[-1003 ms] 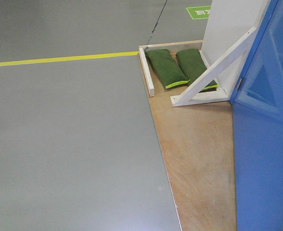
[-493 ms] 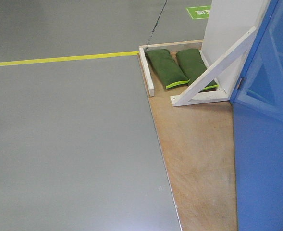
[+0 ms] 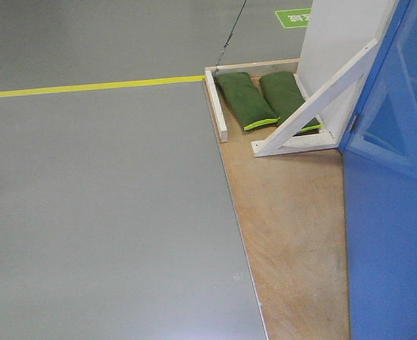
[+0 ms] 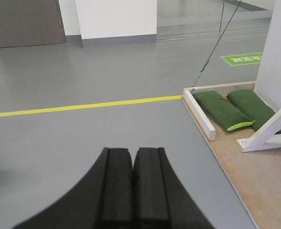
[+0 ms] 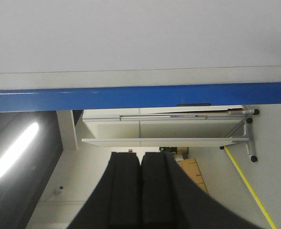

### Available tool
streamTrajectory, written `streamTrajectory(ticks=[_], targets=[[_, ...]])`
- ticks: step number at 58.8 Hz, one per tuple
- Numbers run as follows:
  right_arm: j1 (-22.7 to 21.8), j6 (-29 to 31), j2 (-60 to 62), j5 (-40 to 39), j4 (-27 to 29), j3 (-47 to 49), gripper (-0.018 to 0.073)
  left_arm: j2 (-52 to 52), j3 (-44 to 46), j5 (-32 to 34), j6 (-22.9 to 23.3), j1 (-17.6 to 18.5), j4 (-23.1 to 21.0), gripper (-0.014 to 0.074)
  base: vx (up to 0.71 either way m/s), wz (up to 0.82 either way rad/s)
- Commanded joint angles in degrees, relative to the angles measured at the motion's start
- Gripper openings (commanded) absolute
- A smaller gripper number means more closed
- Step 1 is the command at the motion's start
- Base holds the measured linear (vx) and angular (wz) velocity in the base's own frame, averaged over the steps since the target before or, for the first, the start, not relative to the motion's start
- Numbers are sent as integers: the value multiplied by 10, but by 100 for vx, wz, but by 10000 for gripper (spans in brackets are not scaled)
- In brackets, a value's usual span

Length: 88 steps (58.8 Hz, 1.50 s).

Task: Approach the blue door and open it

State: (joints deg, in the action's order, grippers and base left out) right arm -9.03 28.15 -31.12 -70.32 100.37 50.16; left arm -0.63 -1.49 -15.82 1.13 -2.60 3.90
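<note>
The blue door (image 3: 392, 241) fills the right edge of the front view as a glossy bright-blue panel standing on a wooden base; its handle is out of view. My left gripper (image 4: 132, 151) is shut with nothing in it, hanging over grey floor left of the base. My right gripper (image 5: 140, 155) is also shut and empty, and it points at a white panel crossed by a blue band (image 5: 130, 98). I cannot tell whether that band is the door's edge or a frame bar. Neither gripper shows in the front view.
The wooden base board (image 3: 293, 227) carries a white triangular brace (image 3: 314, 106), a white batten (image 3: 216, 106) and two green sandbags (image 3: 245, 99). A yellow floor line (image 3: 88, 87) runs leftwards. A thin cable (image 4: 216, 43) rises from the base's corner. Grey floor lies to the left.
</note>
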Motion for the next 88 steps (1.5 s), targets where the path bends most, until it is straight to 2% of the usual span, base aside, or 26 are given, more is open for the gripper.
streamTrajectory(ticks=[1, 18, 26, 32, 38, 48, 57, 70, 88], targets=[[-4, 11, -16, 64, -53, 16, 12, -8, 14, 49, 4, 4, -2, 73, 0, 0], [-4, 8, -70, 131, -64, 17, 12, -8, 14, 49, 4, 4, -2, 73, 0, 0], [-4, 8, -119, 147, -105, 23, 12, -8, 14, 49, 4, 4, -2, 73, 0, 0], [-7, 8, -161, 143, -120, 62, 12, -8, 14, 49, 4, 4, -2, 73, 0, 0], [-29, 8, -197, 136, -121, 123, 12, -8, 14, 49, 4, 4, -2, 73, 0, 0], [-108, 6, -227, 136, -121, 200, 12, -8, 14, 49, 4, 4, -2, 73, 0, 0], [-210, -1, -230, 163, -111, 208, 12, -8, 14, 49, 4, 4, -2, 73, 0, 0], [-335, -1, -230, 295, -72, 208, 12, -8, 14, 49, 4, 4, -2, 73, 0, 0], [-448, -3, -258, 493, -62, 208, 12, -8, 14, 49, 4, 4, -2, 73, 0, 0]])
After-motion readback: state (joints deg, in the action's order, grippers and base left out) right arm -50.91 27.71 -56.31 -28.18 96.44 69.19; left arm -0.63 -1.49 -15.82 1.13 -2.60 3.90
